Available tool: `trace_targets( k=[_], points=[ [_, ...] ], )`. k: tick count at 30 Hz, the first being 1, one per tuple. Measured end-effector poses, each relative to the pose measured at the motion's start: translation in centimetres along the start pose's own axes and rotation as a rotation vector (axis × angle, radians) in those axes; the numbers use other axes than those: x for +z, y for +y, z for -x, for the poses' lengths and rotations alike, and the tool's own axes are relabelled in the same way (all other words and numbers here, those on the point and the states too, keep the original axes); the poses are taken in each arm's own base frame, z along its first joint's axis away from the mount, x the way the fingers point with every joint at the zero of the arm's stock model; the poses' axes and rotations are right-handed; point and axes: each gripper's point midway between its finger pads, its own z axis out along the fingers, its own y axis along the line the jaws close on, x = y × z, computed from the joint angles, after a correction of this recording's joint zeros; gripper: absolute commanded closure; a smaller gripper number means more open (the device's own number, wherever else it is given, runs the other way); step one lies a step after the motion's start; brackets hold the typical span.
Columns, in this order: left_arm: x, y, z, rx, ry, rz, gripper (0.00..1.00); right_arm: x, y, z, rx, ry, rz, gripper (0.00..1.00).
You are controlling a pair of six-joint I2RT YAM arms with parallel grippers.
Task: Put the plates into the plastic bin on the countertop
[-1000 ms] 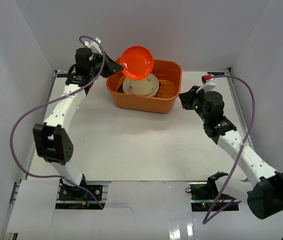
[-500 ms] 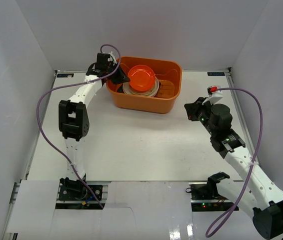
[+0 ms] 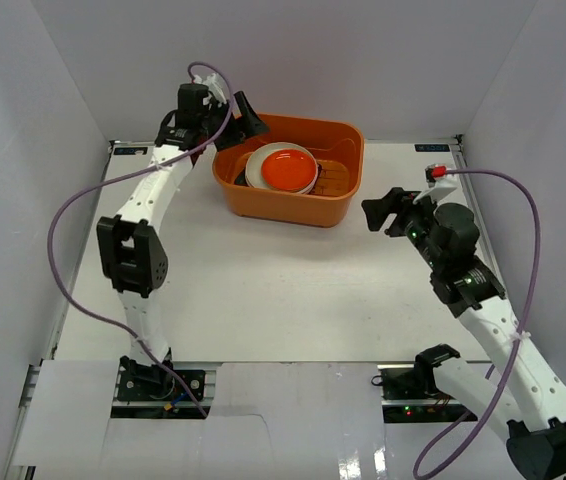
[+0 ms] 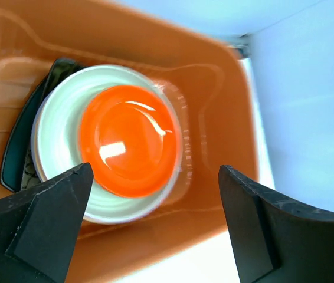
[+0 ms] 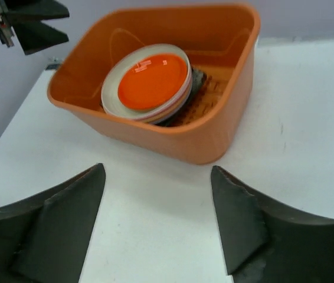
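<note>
We see the orange plastic bin (image 3: pixel 285 208) standing on the white bench (image 3: pixel 263 290), toward its far side and close to the white back wall (image 3: pixel 293 60). The plates that we can see all lie inside it, stacked in its left half. The orange-red plate (image 3: pixel 286 167) sits on top, face up and glossy, nested in a wider cream plate (image 4: pixel 55 147) whose rim rings it all around. Under these a dark plate (image 4: pixel 18 144) pokes out at one edge of the stack, and we cannot make out its pattern. From the right wrist camera we also see thin rims of more plates beneath the cream one, too close together for us to count. Beside the stack, the ribbed bottom (image 5: pixel 207 97) of the bin shows on the right. The left fingers (image 4: pixel 43 224) hang above the bin's far left corner, spread wide with nothing between them and clear of the plates. Through their gap the wrist camera looks at a slant down on the orange-red plate. The right fingers (image 5: pixel 49 227) hover over the bench to the right of the bin, well apart from it. They point toward the bin, are also spread wide, and hold nothing. A purple cable (image 3: pixel 63 215) loops beside the left arm, and another purple cable (image 3: pixel 531 270) runs along the right arm.
</note>
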Motion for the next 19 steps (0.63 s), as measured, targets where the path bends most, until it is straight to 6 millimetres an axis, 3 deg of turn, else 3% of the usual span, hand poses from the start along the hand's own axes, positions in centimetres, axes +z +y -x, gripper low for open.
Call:
trace_targets(
  k=[1, 4, 6, 10, 14, 16, 19],
  points=[
    [-1.4, -1.1, 0.7, 0.017, -0.024, -0.02, 0.02, -0.6, 0.4, 1.3, -0.002, -0.036, 0.009, 0.1],
    [-7.3, -5.3, 1.9, 0.075, -0.103, -0.106, 0.02, -3.3, 1.5, 5.6, -0.012, -0.179, 0.037, 0.1],
    [-12.7, -8.7, 2.0, 0.133, -0.184, -0.185, 0.02, -5.3, 1.9, 8.2, -0.009, -0.283, 0.043, 0.1],
    [-25.4, -14.6, 0.2, 0.274, -0.421, -0.369, 0.02, -8.4, 1.9, 12.4, -0.003, -0.438, 0.014, 0.1],
    [-36.2, -18.4, -1.5, 0.447, -0.669, -0.504, 0.02, -10.4, 1.4, 14.4, -0.004, -0.517, -0.025, 0.1],
    [-39.3, -19.0, -2.3, 0.505, -0.75, -0.525, 0.02, -11.1, 1.2, 14.7, -0.008, -0.538, -0.037, 0.1],
    [-39.7, -17.9, -3.8, 0.533, -0.759, -0.503, 0.02, -11.4, 0.8, 14.4, -0.016, -0.544, -0.05, 0.1]
  ],
)
